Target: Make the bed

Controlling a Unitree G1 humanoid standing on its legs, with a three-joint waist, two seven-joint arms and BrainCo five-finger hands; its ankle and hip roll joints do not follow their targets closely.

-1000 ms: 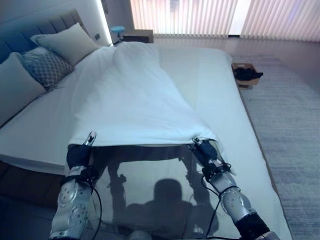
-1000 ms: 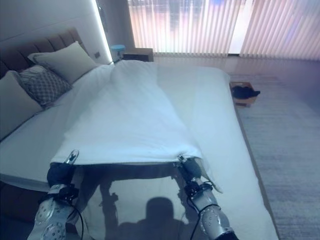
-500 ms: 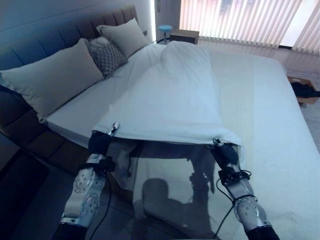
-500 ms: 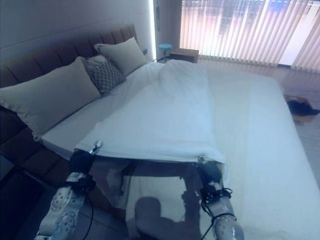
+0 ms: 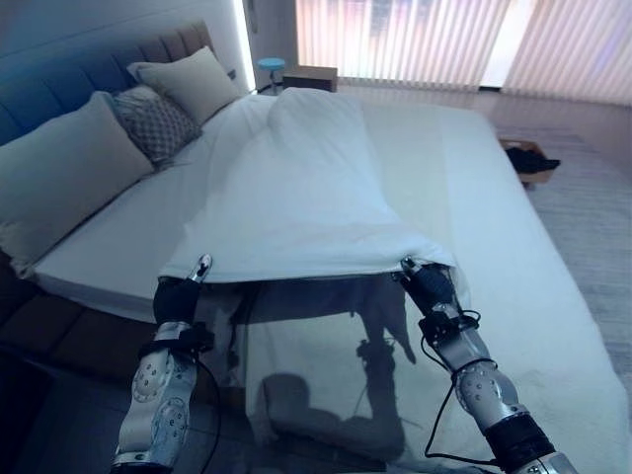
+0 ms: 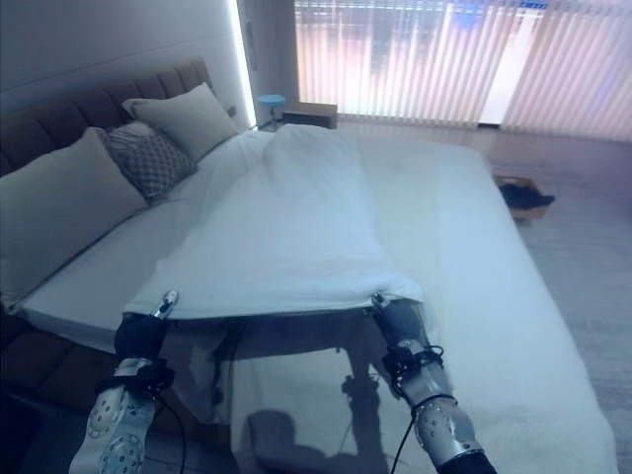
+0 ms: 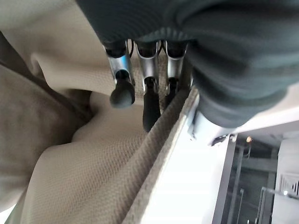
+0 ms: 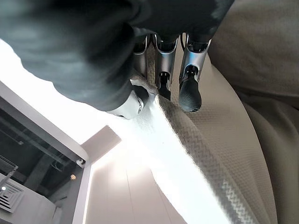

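A white duvet lies across the bed, its near edge lifted off the mattress. My left hand pinches the near left corner of that edge, and my right hand pinches the near right corner. In the left wrist view the fingers curl round the woven hem of the duvet. The right wrist view shows the fingers curled over the duvet hem the same way. The cloth hangs in a shadowed fold below the stretched edge.
Two plain pillows and a patterned cushion lean on the padded headboard at the left. A nightstand and a blue stool stand at the far end. A box sits on the floor to the right.
The head camera has swung, so the whole scene has shifted. Both hands keep their hold on the duvet's near edge, still raised and stretched between them.
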